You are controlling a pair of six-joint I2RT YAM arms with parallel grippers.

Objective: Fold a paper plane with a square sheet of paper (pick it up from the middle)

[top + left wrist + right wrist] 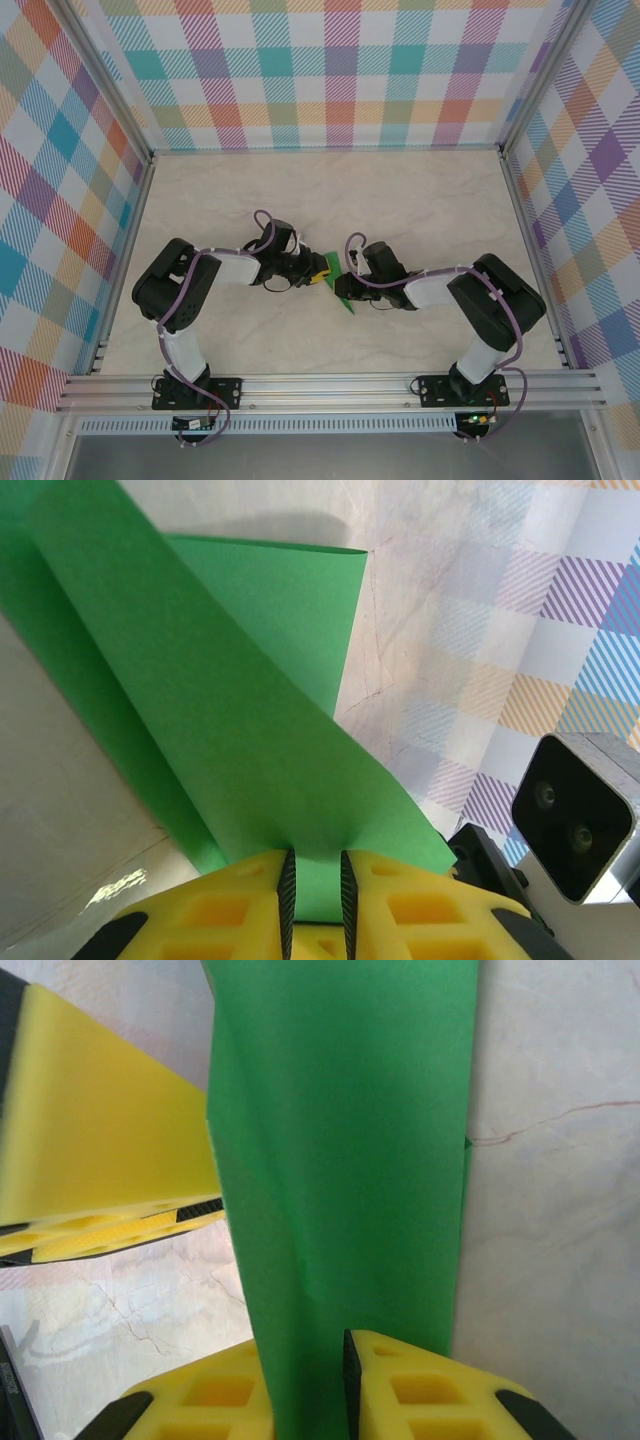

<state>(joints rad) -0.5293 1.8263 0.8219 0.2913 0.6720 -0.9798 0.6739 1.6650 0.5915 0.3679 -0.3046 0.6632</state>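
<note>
While over marbled table (400, 200), green paper (230, 730) loose in left claw (315, 860), right claw (306, 1348).

Soft, even light fills the top view. The pale marbled tabletop (300, 190) is bright without glare, and the black-and-white robot arms (190, 285) cast only faint shadows close beneath them. The silver metal frame posts (105, 80) lean outward toward the upper corners.

In the left wrist view the thin bright green sheet of paper (200, 740) is crisp. It throws a grey shadow band across the upper middle, and a small glint sits at lower left.

In the right wrist view the paper looks softer, and the smooth yellow block (90, 1130) at upper left seems out of focus.
</note>
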